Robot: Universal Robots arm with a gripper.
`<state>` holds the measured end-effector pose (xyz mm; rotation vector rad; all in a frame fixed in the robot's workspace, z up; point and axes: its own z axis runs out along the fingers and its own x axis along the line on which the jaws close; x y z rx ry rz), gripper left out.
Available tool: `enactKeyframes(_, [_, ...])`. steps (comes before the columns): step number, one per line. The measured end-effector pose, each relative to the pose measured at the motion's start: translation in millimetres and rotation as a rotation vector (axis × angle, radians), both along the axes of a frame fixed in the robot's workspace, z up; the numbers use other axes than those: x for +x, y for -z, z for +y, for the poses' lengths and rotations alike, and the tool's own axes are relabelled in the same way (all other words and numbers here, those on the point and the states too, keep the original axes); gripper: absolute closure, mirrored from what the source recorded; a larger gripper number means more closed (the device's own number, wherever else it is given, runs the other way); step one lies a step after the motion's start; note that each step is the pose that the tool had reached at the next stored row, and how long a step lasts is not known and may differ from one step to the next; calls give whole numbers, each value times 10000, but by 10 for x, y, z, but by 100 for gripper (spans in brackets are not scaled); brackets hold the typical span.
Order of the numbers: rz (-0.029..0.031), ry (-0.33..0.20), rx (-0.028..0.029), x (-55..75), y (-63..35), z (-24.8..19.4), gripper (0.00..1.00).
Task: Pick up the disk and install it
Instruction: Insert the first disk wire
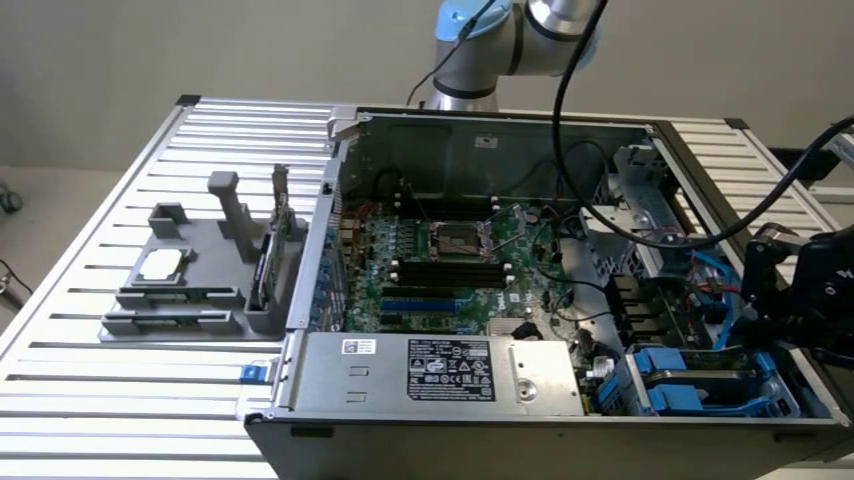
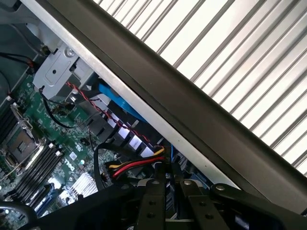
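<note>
A wide slatted metal table carries an open computer case lying on its side, its inside facing up. 1 robot arm rises behind the case's far wall. Its black pincer hangs over the side of the case at the exterior view's right, just inside the rim.

In the wrist view the 2 fingers are pressed almost together with only a thin slit between them, and something thin is most likely pinched there. The case's dark rim runs as a straight edge just beside the pincer, and bare table slats lie beyond it.

The green motherboard covers the case floor, well to the exterior view's left of the pincer. A large silver box with a black-and-white label lines the case's near wall, also on that side. A grey holder stands on the table outside the case, farthest from the pincer.

The disk, grey metal in blue brackets, sits in the bay at the case's near corner. It is nearer the camera than the pincer, slightly to the exterior view's left of it, and apart from it.

Thick black cables loop across the space between arm and pincer. A red, yellow and black wire bundle lies close beside the fingertips, so room is tight there.
</note>
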<state>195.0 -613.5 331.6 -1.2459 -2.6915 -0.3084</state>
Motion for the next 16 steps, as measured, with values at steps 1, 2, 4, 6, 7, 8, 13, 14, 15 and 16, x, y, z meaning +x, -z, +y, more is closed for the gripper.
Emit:
enactKeyframes(1, [5, -1, 2, 0, 0, 0, 84])
enactKeyframes(2, [18, 0, 3, 0, 0, 0, 84])
enactKeyframes(4, [57, -1, 5, -2, 0, 0, 84])
enactKeyframes(6, [98, 0, 11, -14, 0, 0, 84])
enactKeyframes(7, [120, 0, 12, -24, -4, 0, 84])
enactKeyframes(8, [133, 3, 13, -36, -10, 0, 84])
enactKeyframes(13, [144, 41, 106, -94, -83, 0, 84])
enactKeyframes(14, [149, 61, 118, -100, -89, 0, 84])
enactKeyframes(15, [154, 87, 137, -106, -93, -1, 84])
enactKeyframes(16, [159, 119, 147, -112, -96, -1, 84])
